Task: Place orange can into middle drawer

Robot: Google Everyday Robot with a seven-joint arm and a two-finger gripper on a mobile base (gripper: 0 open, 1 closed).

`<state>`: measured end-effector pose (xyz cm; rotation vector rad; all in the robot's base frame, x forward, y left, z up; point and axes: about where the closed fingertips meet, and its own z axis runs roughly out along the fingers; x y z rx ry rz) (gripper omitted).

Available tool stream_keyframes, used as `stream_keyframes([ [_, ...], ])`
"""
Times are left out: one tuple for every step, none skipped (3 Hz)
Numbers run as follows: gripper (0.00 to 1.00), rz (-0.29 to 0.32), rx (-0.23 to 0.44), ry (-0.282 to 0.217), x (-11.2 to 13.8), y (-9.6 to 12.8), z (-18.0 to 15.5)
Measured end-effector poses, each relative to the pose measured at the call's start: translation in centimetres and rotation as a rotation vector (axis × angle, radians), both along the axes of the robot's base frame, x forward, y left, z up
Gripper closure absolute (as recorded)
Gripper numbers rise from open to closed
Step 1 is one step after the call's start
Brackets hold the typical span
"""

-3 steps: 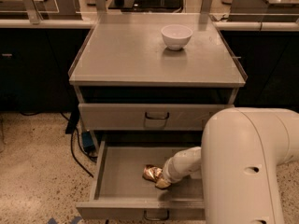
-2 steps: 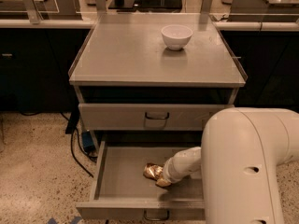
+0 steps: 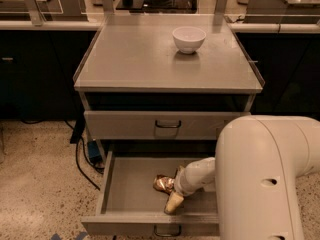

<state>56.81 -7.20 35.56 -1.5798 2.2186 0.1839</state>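
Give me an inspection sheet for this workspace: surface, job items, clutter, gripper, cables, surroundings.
Surface: grey cabinet top, carrying one bowl.
Job's things: orange can is inside the open middle drawer, near the middle of its floor.
Clutter: white bowl, upright, towards the back of the top.
Gripper: gripper is down inside the drawer, right at the can.
Cables: dark cable trails onto the floor left of the cabinet.
Surroundings: top drawer closed; speckled floor; dark counters behind.
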Motion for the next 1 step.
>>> stream_keyframes([
  [0.0,0.0,0.0,0.0,0.0,0.0,0.0],
])
